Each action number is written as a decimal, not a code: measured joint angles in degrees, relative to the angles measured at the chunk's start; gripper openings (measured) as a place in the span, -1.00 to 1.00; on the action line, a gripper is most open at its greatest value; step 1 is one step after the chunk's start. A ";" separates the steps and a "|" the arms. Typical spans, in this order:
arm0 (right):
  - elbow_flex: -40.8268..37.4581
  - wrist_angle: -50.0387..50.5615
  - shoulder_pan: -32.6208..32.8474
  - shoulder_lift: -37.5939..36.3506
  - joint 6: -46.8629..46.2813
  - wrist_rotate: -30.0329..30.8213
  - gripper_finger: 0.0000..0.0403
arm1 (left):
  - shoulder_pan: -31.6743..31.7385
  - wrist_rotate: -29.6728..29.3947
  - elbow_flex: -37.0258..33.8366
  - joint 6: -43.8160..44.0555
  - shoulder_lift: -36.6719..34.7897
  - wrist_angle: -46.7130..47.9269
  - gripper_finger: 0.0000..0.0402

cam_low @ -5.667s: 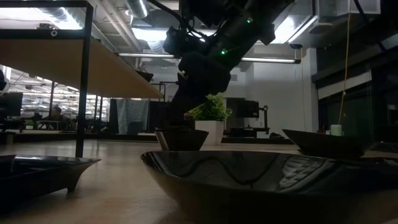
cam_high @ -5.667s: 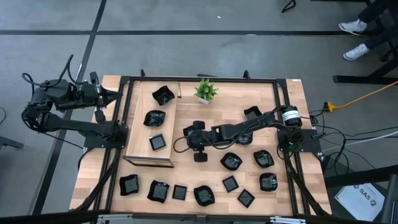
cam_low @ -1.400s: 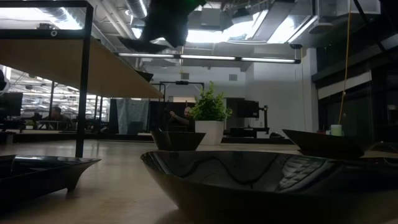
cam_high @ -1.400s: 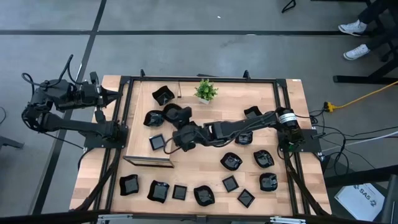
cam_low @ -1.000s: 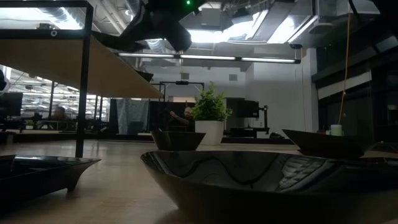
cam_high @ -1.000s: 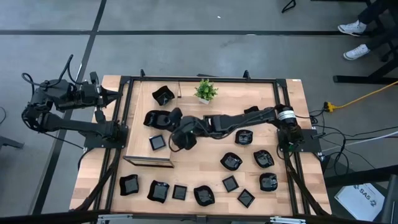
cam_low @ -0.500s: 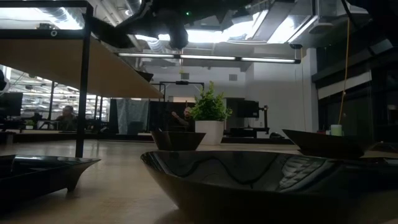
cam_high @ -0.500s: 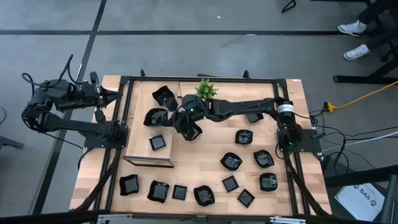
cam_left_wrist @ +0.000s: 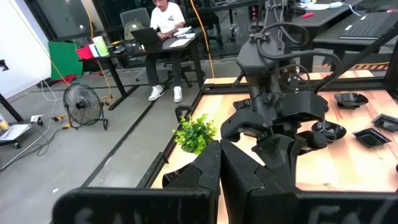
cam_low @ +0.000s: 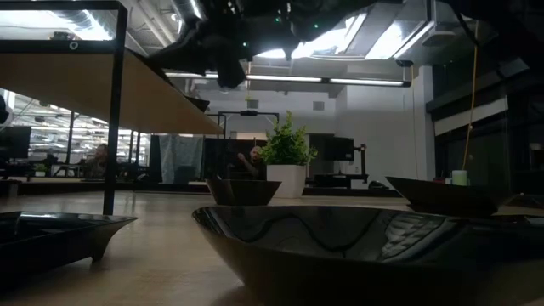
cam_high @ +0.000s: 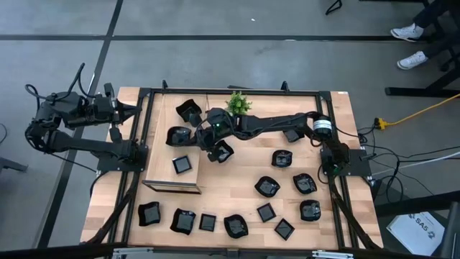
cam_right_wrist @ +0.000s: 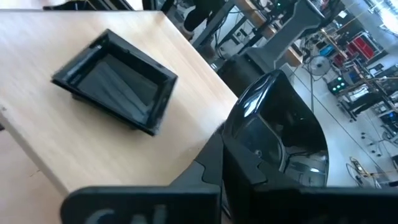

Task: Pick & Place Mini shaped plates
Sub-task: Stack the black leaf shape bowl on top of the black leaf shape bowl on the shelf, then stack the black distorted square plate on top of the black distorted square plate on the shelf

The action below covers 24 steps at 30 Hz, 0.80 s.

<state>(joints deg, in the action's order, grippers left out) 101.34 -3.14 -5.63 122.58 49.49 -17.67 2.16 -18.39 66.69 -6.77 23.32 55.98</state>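
Your right gripper (cam_high: 203, 132) reaches far across the bench (cam_high: 244, 194) and hangs above the raised wooden tray (cam_high: 188, 183) on its left half, fingers (cam_right_wrist: 214, 163) pressed together on the rim of a rounded glossy black plate (cam_right_wrist: 280, 130). In the right wrist view that plate juts out just past the fingertips, its bowl tilted and catching the room's lights, with the rim pinched between the two pads. Below and to one side of it, a square black plate (cam_right_wrist: 115, 81) lies flat on the tray's pale wood, apart from the held one.

From overhead, two other plates sit in the tray: one at the far end (cam_high: 188, 110) and the square one (cam_high: 182, 164) nearer you. A wavy-edged plate (cam_high: 222, 152) lies on the bench just beside the tray, under the right arm. The small potted plant (cam_high: 238, 103) stands at the bench's far edge, just beyond the arm.

The remaining plates are spread over the open bench: a loose cluster on the right half (cam_high: 267, 186) and a row along the near edge (cam_high: 207, 222).

Your left gripper (cam_high: 134, 110) waits off the bench's left edge, fingers (cam_left_wrist: 208, 168) closed on nothing, pointed toward the right arm. In its wrist view a person sits at a desk in the room beyond.
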 joint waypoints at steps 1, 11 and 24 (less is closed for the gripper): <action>0.00 0.00 0.00 0.00 -0.01 0.01 -0.98 | 0.01 0.00 0.01 0.01 -0.01 0.01 -0.98; 0.00 1.17 -0.07 0.00 -0.59 5.19 -0.84 | -0.01 0.01 0.01 0.01 0.01 0.01 -0.98; 0.00 2.49 0.88 -1.69 -14.08 5.81 -0.61 | -0.01 0.00 0.01 0.01 -0.01 0.01 -0.98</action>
<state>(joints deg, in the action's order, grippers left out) 101.34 -0.64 -4.75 120.89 35.41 -11.86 2.16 -18.39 66.69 -6.76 23.31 55.99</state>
